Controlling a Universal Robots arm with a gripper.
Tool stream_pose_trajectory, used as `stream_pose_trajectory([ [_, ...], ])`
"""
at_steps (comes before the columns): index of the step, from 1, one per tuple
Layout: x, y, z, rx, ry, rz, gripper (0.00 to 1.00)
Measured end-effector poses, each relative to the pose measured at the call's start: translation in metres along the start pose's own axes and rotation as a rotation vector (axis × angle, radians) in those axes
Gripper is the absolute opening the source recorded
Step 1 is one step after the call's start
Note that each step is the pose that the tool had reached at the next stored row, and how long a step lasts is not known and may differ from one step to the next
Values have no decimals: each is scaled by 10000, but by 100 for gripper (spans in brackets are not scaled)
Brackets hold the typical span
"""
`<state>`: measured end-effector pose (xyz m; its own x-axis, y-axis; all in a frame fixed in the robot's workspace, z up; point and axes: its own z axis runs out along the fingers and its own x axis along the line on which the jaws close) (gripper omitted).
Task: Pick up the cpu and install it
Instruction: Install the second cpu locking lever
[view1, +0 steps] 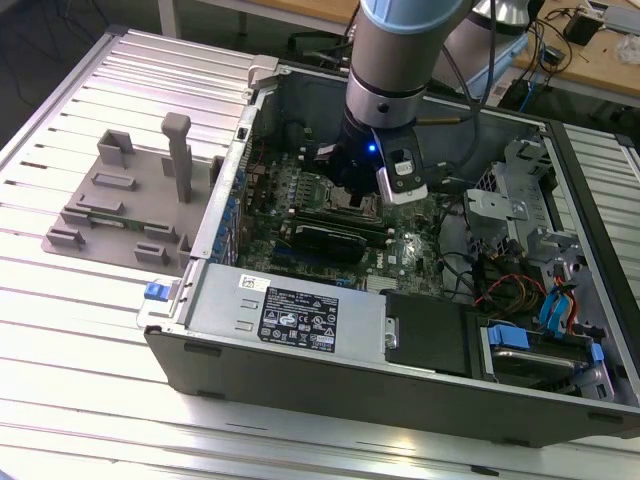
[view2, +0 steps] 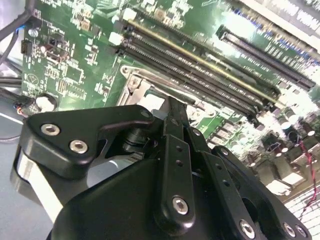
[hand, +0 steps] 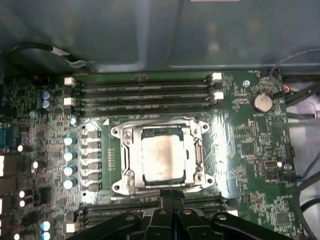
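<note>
Cpu, silver-topped square chip, seated flat inside the metal socket frame on the green motherboard, between banks of long black memory slots. Gripper, black linkage fingers drawn together with nothing held, poised just above the socket's edge, apart from the chip; seen also in the second wrist view. Arm reaching down into the open computer case, which lies on a ribbed metal table beside a grey fixture tray
</note>
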<state>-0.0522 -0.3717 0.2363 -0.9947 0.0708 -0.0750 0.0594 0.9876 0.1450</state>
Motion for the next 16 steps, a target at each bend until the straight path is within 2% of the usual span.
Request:
stream_pose_trajectory([
  [9, 18, 263, 32, 3, -1, -1, 11],
  [11, 15, 274, -2, 21, -3, -4, 11],
  [16, 15, 275, -11, 24, -2, -2, 11],
])
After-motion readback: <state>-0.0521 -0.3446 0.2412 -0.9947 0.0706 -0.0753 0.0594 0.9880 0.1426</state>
